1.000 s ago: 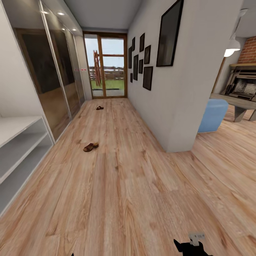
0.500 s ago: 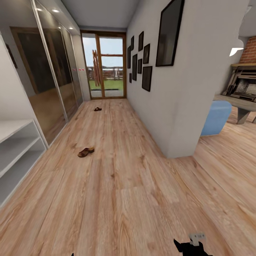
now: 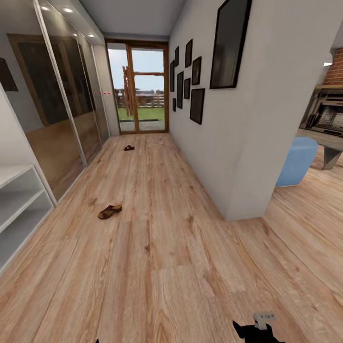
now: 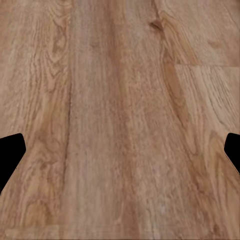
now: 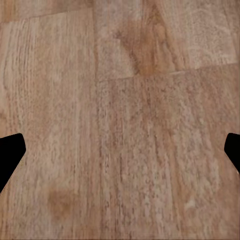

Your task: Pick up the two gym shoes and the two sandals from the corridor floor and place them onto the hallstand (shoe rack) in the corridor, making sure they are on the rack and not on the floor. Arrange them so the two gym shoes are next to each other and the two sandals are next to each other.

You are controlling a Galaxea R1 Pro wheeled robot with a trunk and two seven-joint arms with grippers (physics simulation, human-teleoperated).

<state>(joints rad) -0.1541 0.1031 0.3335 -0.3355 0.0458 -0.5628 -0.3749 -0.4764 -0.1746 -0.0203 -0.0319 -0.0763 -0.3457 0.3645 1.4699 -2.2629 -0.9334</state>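
Left jaws: spread wide, nothing between them; in the left wrist view the left gripper [image 4: 120,150] shows as two dark fingertips [image 4: 10,152] at opposite edges, over bare corridor floor [image 4: 120,100].
Right jaws: likewise released and empty; in the right wrist view the right gripper [image 5: 120,152] hangs over plank flooring.
Head view, gripper: dark tip of the right gripper [image 3: 255,329] pokes in at the bottom edge, with a small pale tag on it.
Head view, near sandal [image 3: 109,211]: flat on the floor, left of the corridor's middle, well ahead of both grippers and left of the right one. Long axis on a slant, one end toward the mirrored doors [image 3: 62,114], the other toward the white wall [image 3: 238,143]; toe and heel too small to tell apart.
Head view, far sandal [image 3: 129,148]: on the floor near the glazed door [image 3: 138,90], well apart from the first; heading unreadable.
Head view, hallstand [image 3: 19,205]: pale shelves at the left edge, nearer than the near sandal; the part seen holds no shoes.
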